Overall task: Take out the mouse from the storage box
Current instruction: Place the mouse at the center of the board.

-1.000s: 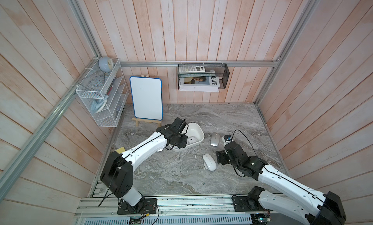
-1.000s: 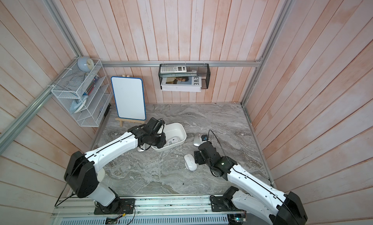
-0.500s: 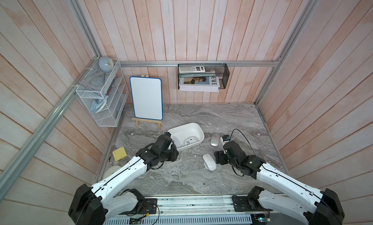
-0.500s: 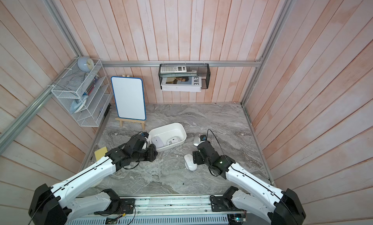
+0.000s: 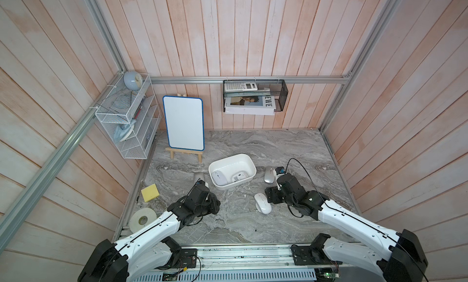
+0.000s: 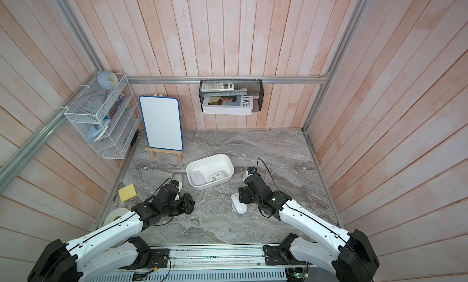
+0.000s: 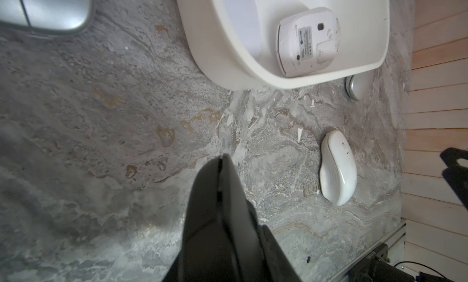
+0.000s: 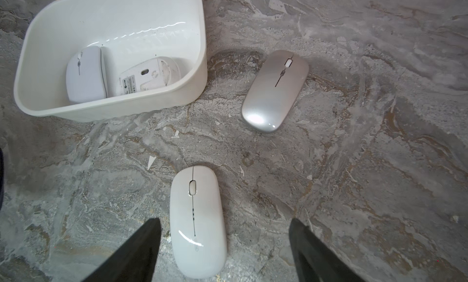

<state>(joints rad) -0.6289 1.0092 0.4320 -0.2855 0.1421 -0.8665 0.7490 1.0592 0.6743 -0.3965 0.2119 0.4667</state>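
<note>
The box [image 8: 114, 108] wall half hides a flipped mouse [image 8: 149, 75] — left gripper [image 7: 222, 159] partly closed; right gripper [image 8: 223, 219] apart, white mouse [image 8: 197, 217] between.

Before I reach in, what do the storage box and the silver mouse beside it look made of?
Storage box: likely smooth white plastic, glossy; a bright streak runs along its inner wall. Silver mouse: satin metallic sheen with a soft highlight; painted plastic or metal, cannot tell.
</note>
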